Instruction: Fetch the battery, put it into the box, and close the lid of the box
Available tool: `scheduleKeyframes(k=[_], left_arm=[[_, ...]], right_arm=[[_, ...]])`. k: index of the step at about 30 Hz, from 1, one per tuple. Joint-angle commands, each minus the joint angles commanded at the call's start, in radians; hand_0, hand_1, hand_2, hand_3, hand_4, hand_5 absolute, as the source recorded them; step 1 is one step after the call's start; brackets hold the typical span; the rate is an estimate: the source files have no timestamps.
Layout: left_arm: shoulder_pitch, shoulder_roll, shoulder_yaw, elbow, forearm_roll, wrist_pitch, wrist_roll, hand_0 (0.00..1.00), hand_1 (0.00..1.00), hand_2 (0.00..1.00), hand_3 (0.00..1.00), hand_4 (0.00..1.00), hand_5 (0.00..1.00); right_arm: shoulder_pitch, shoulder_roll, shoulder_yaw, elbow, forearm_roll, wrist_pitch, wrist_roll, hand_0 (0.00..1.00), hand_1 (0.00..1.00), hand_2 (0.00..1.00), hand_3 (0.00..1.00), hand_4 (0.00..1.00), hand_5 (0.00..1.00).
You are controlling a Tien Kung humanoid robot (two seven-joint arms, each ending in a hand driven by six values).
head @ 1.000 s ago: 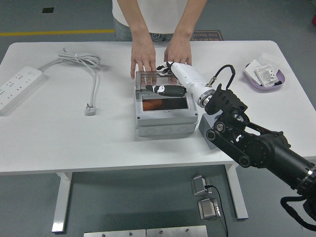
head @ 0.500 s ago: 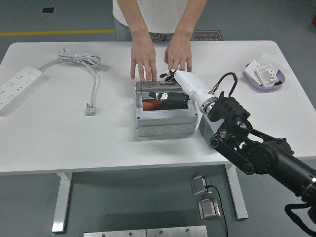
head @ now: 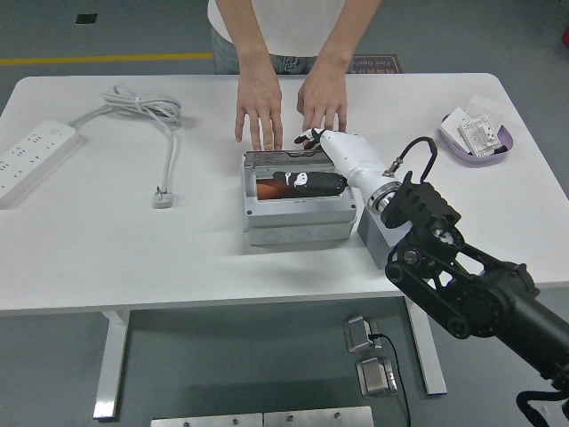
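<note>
The grey box (head: 298, 218) stands in the middle of the table, its clear-windowed lid (head: 267, 160) still tilted up. Through the window an orange-brown object (head: 269, 189) shows inside, probably the battery. My right hand (head: 298, 162), white with black fingers (head: 302, 181), reaches in from the right. Some of those fingers are at the lid's far edge. Two hands of a person (head: 258, 111) rest palm-down on the table just behind the box.
A grey block (head: 375, 238) stands against the box's right side, partly under my forearm. A purple tray (head: 449, 138) with white packets is at the far right. A white power strip (head: 31, 160), its coiled cable (head: 147, 108) and plug (head: 163, 197) lie at the left.
The lid has swung down from a raised tilt to a lower one, with my right hand following it down and forward. The person's hands have stayed behind the box.
</note>
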Motion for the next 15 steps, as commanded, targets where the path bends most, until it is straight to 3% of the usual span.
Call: scheduleKeyframes(k=[15], left_arm=[[0.0,-0.002,0.001,0.0,-0.003,0.001,0.003,0.626,0.634,0.532,0.622,0.7,0.096]], right_arm=[[-0.04,0.018,-0.002,-0.022,0.017,-0.002,-0.001,0.745,0.668,0.698,0.758,0.987,0.788]])
